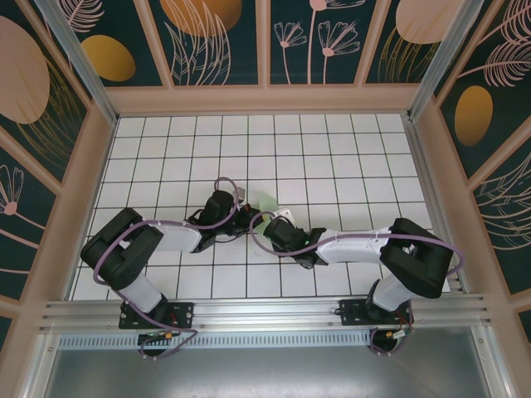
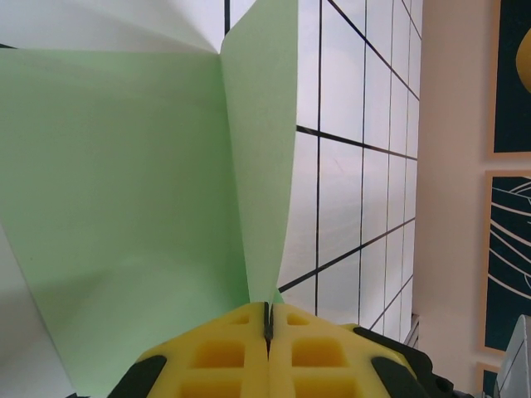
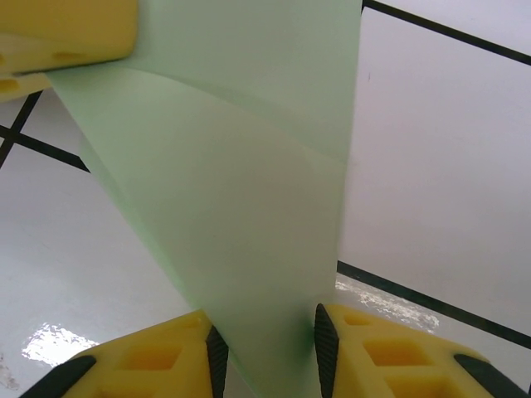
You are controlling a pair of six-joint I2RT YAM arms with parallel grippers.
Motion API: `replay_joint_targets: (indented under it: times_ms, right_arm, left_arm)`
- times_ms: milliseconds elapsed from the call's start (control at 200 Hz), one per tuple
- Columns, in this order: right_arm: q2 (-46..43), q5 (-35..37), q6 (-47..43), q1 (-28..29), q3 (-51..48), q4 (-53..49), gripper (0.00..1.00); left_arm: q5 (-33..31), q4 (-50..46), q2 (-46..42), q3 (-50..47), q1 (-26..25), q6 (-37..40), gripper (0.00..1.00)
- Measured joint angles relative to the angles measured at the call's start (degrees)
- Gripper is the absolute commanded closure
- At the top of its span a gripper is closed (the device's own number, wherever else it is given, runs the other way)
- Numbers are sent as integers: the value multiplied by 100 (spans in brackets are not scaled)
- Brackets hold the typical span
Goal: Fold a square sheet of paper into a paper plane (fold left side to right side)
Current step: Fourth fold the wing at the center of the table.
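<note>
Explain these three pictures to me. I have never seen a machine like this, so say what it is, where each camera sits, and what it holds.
Two robot arms are bolted at the near edge of a white gridded table. The overhead view looks down on both; the other two pictures come from cameras on each wrist. Between the arms is a pale green sheet of paper, partly folded. The left hand, with yellow padded fingers, is shut on a raised fold of the paper. The right hand has the paper between its fingers, which are not fully closed on it.
</note>
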Motion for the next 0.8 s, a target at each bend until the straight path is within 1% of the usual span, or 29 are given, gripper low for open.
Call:
replay_joint_targets:
  times_ms: [115,210,385,480,656,796]
  right_arm:
    - [0,-17,-33,-39,0,26,68]
    - [0,-42,-74,-68,0,52,69]
    - [2,-114,-105,-109,-2,98,72]
    - [22,-197,-114,-136,-2,140,74]
    - [37,-367,-144,-199,-9,195,75]
    - [37,-501,-151,-225,-15,289,75]
  left_arm:
    - [-4,-2,-11,0,0,2,90]
    - [-15,-28,-57,0,0,22,83]
    - [-46,-280,-260,7,0,101,78]
    - [-125,-501,-404,63,2,201,73]
    - [-249,-968,-833,168,59,387,58]
    - [-356,-1368,-1325,186,240,551,48]
